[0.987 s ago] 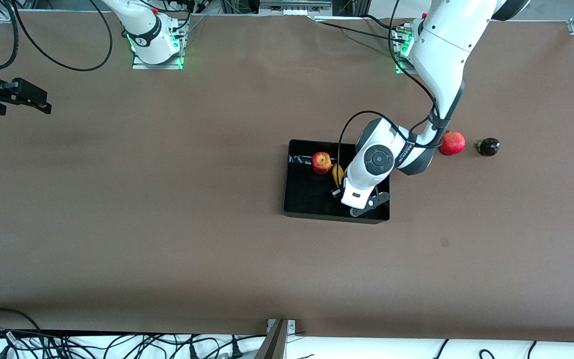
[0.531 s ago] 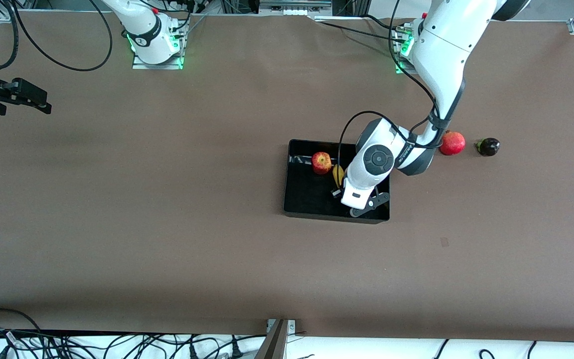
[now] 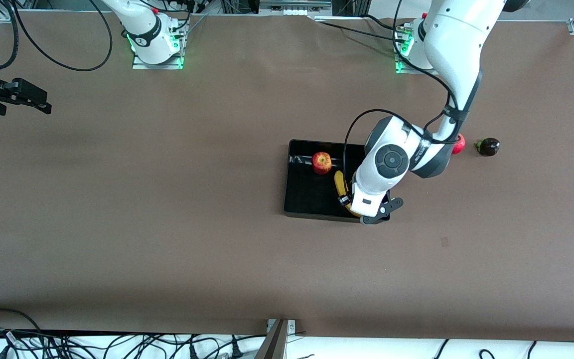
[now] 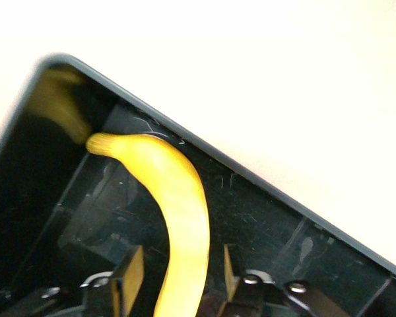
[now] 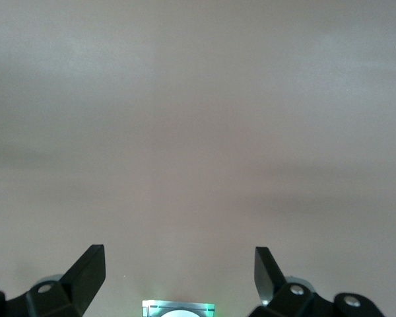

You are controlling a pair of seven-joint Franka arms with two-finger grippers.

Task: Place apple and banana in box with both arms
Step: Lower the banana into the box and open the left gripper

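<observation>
The black box [image 3: 307, 197] sits mid-table. The red apple [image 3: 322, 162] lies in it near the wall farthest from the front camera. The yellow banana [image 3: 339, 183] lies on the box floor beside the apple, partly under the left wrist. My left gripper [image 3: 361, 207] is over the box corner toward the left arm's end. In the left wrist view it [image 4: 178, 264] is open, a finger on each side of the banana [image 4: 178, 198] with gaps, by the box wall [image 4: 251, 178]. My right gripper [image 3: 33, 99] waits open and empty over bare table at the right arm's end; it also shows in the right wrist view [image 5: 178, 264].
A red pomegranate [image 3: 459, 144], mostly hidden by the left arm, and a small dark round fruit [image 3: 488, 146] lie on the table beside the box toward the left arm's end. Cables run along the table edge nearest the front camera.
The left arm has shifted toward the front camera and the left arm's end, uncovering more of the banana and covering most of the pomegranate. The right arm has not moved.
</observation>
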